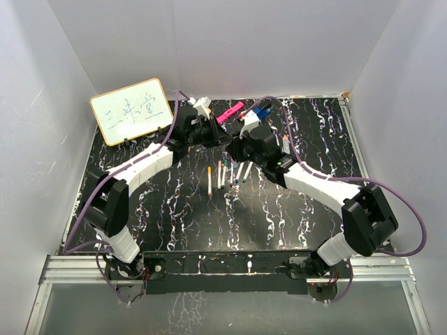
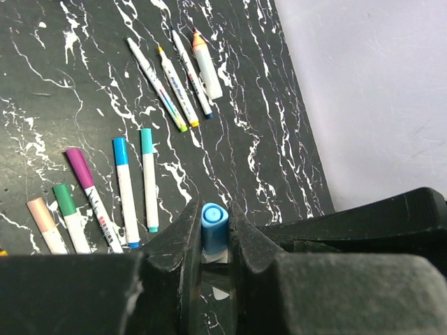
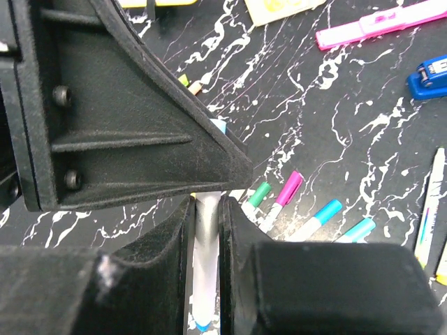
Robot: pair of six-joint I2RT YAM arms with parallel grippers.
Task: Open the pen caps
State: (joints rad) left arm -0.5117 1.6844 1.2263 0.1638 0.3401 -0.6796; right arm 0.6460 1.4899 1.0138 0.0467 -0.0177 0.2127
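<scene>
on your right wrist view the ribbed black body of the left claw (image 3: pixel 126 105) fills the upper left and hides the far end of the pen you hold; only a sliver of light blue shows at its edge. beyond it lie a flat pink utility knife and a blue clip tool (image 3: pixel 427 75) on the black, white-veined marble-look table (image 1: pixel 174 223). a whiteboard (image 1: pixel 131 110) with blue writing leans at the back left.

the left claw (image 2: pixel 213 241) is clenched on the blue cap (image 2: pixel 214 218), a short, smooth round plastic tube standing up between its matte black fingers. your right claw (image 3: pixel 206 209) is clamped on the white pen barrel (image 3: pixel 206 265), thin and glossy. from above, both claws meet nose to nose over the middle of the table.

on the left wrist view you can count five capped pens (image 2: pixel 120 150) side by side: peach, green, purple, blue and teal. four more pens (image 2: pixel 178 87) lie farther off, one stubbier with an orange tip.
</scene>
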